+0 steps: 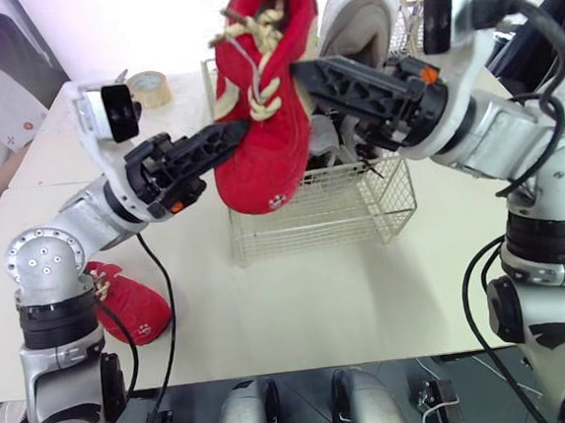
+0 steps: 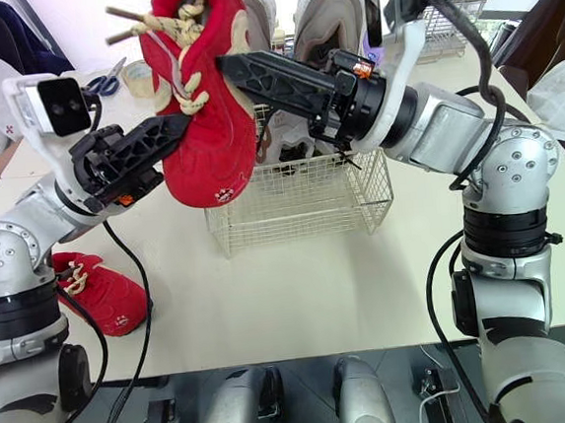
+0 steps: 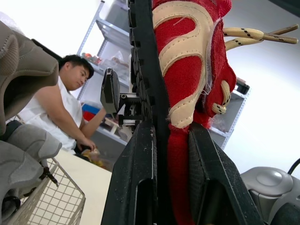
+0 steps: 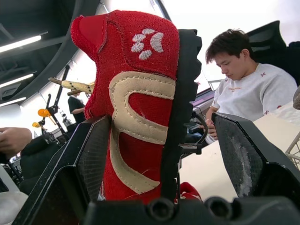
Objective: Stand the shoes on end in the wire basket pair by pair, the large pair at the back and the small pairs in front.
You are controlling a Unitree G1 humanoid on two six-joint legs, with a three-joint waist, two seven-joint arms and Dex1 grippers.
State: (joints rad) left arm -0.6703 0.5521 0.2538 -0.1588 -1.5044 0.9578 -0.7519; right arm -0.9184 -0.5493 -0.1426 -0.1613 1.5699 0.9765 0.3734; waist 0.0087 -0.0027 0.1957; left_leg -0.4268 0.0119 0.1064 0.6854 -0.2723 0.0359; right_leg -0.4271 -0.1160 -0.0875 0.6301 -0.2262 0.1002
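We count two red shoes. The raised shoe [image 1: 265, 124] hangs over the front of the wire basket [image 1: 332, 212], pinched by the left tool [image 1: 228, 135], with the right tool [image 1: 307, 71] spread around it. The other shoe [image 1: 132, 299] lies on the bench [image 1: 320, 297]. Two large grey shoes [image 2: 330, 19] stand on end at the basket's back.

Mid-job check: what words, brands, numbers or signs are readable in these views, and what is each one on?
No words, brand names or numbers can be read in any view.
Held red shoe: a white paw-print mark near one end, with no lettering.
Person's white shirt: small red marks, too small to read.
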